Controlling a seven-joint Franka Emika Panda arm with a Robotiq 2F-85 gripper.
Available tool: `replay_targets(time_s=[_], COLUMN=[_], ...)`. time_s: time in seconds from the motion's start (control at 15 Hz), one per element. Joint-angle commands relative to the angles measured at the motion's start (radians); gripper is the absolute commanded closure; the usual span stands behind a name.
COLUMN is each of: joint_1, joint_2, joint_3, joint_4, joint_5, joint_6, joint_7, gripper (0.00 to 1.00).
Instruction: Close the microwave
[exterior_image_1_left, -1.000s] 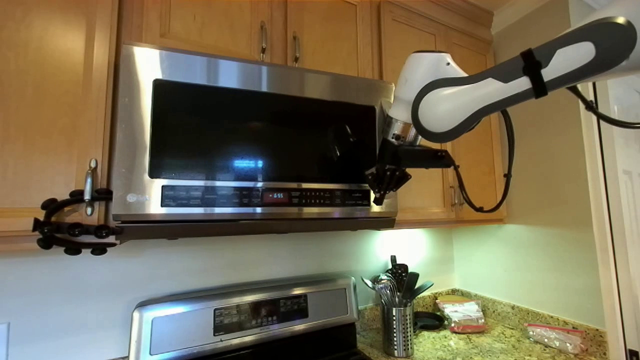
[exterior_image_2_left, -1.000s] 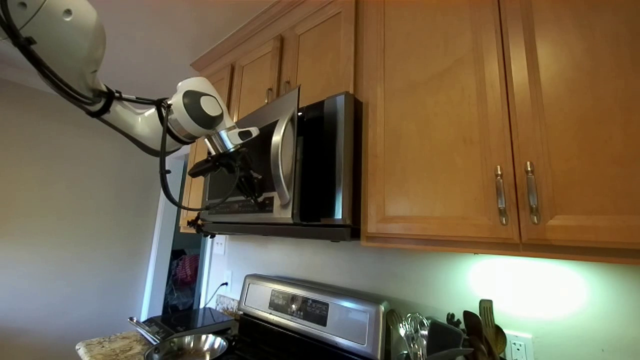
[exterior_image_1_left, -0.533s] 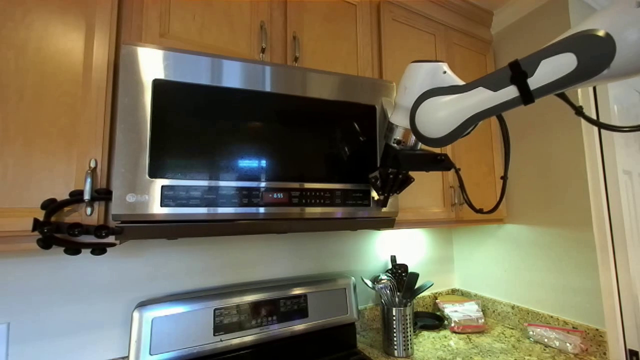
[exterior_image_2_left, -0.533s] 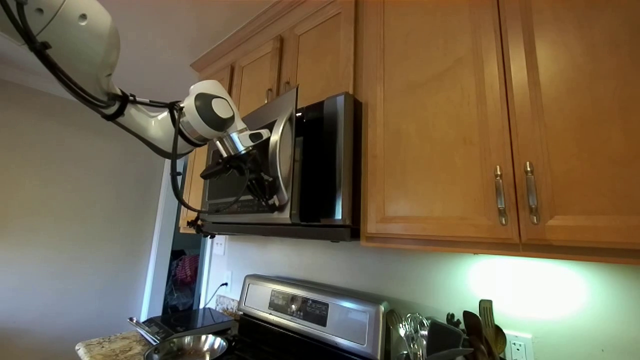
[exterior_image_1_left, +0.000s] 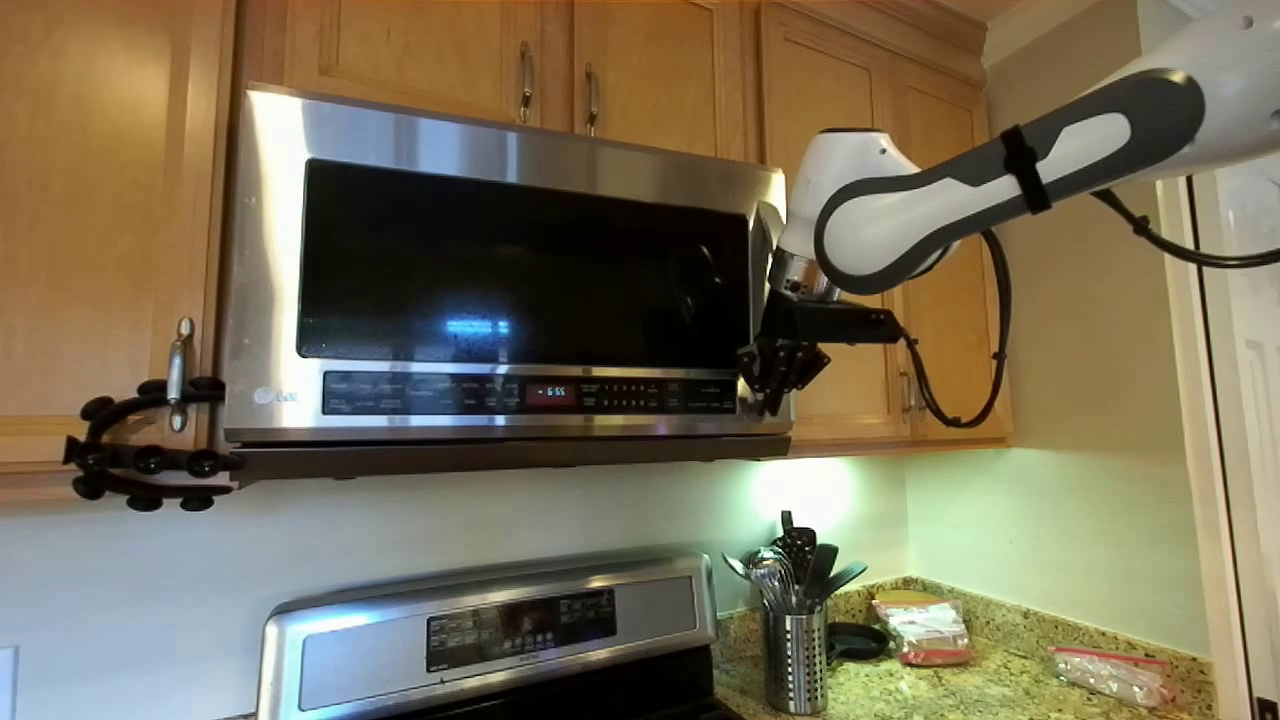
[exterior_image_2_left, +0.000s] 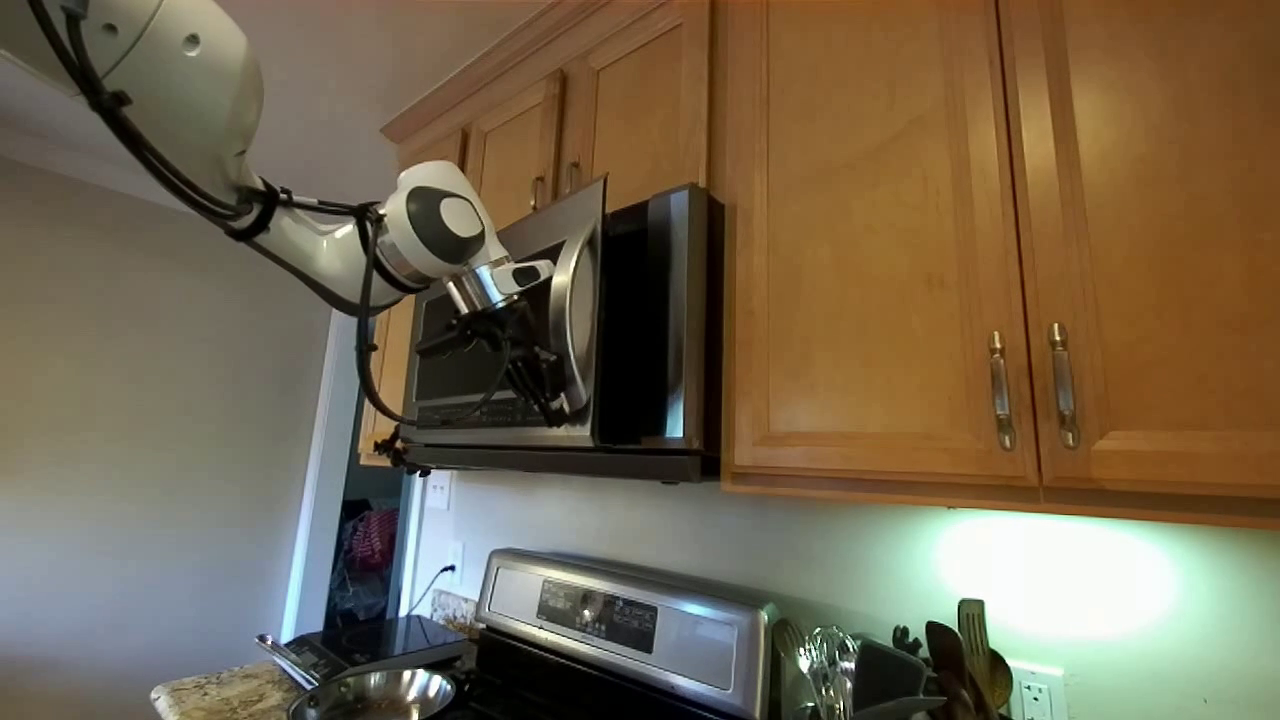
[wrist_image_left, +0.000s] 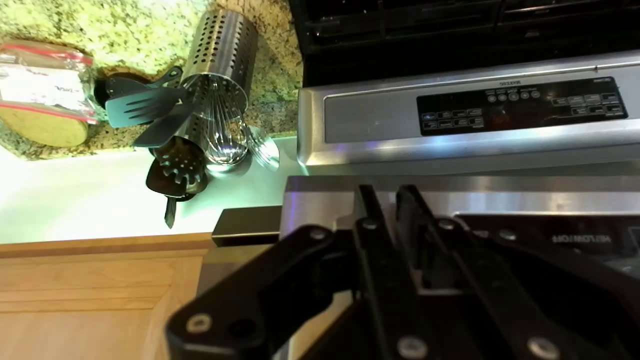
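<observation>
The steel microwave (exterior_image_1_left: 520, 270) hangs under the upper cabinets, its dark door facing out. In an exterior view its door (exterior_image_2_left: 594, 330) stands partly open, with a dark gap between the door edge and the microwave body (exterior_image_2_left: 688, 330). The curved steel handle (exterior_image_2_left: 568, 310) is on the door's free side. My gripper (exterior_image_2_left: 560, 410) points down at the lower end of the handle, in front of the door; it also shows in an exterior view (exterior_image_1_left: 765, 400). In the wrist view the fingertips (wrist_image_left: 387, 195) have a narrow gap with door steel showing through. Contact with the handle is unclear.
Below are the stove (exterior_image_1_left: 500, 630), a steel utensil holder (exterior_image_1_left: 797, 665) and bagged items (exterior_image_1_left: 925, 630) on the granite counter. A pan (exterior_image_2_left: 375, 692) sits by the stove. Wooden cabinets (exterior_image_2_left: 880, 250) flank the microwave. A black curved arm with knobs (exterior_image_1_left: 150, 455) hangs at its other side.
My arm and gripper have moved toward the handle side and now are at its lower end. The door swung slightly outward, then a little back toward the body.
</observation>
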Motion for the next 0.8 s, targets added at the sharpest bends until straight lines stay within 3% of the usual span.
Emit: replay_targets(time_s=[0.0, 0.27, 0.33, 0.4, 0.47, 0.73], joint_1=[0.065, 0.170, 0.179, 0.185, 0.175, 0.130], joint_2=[-0.093, -0.183, -0.196, -0.210, -0.224, -0.252], joint_3=[0.004, 0.043, 0.055, 0.065, 0.078, 0.081], joint_4=[-0.062, -0.168, -0.185, -0.200, -0.207, -0.198], joint_5=[0.092, 0.308, 0.334, 0.352, 0.338, 0.248], joint_6=[-0.108, -0.219, -0.234, -0.243, -0.252, -0.254], joint_7=[0.015, 0.048, 0.062, 0.082, 0.109, 0.134], gripper=[0.51, 0.25, 0.69, 0.66, 0.68, 0.94])
